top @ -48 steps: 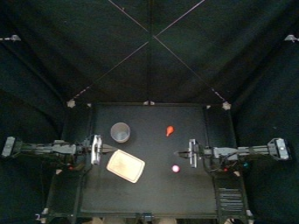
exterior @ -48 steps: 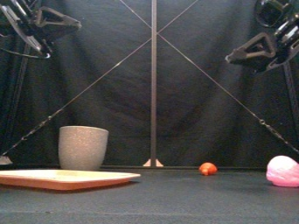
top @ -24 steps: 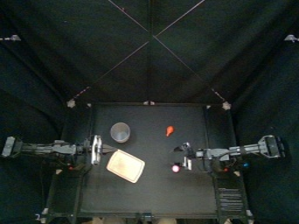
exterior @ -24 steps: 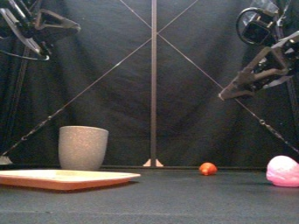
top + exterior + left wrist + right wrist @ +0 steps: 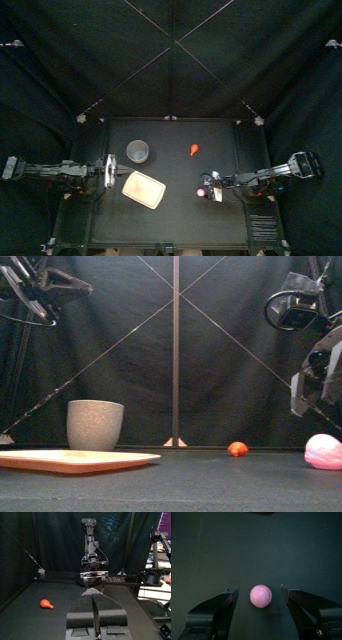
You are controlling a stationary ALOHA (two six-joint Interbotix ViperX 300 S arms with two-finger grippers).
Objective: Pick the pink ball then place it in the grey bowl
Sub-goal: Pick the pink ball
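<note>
The pink ball [image 5: 260, 595] lies on the right side of the black surface [image 5: 181, 225], well to the right of the flat tan tray [image 5: 144, 188]. The right claw [image 5: 258, 588] hangs above the ball, spread wide with one jaw to either side, not touching it. The tall grey speckled cup [image 5: 138, 150] stands farther back on the left. A small red toy [image 5: 195, 151] lies to its right. The left claw [image 5: 95, 592] rests at the left edge, clenched on nothing.
</note>
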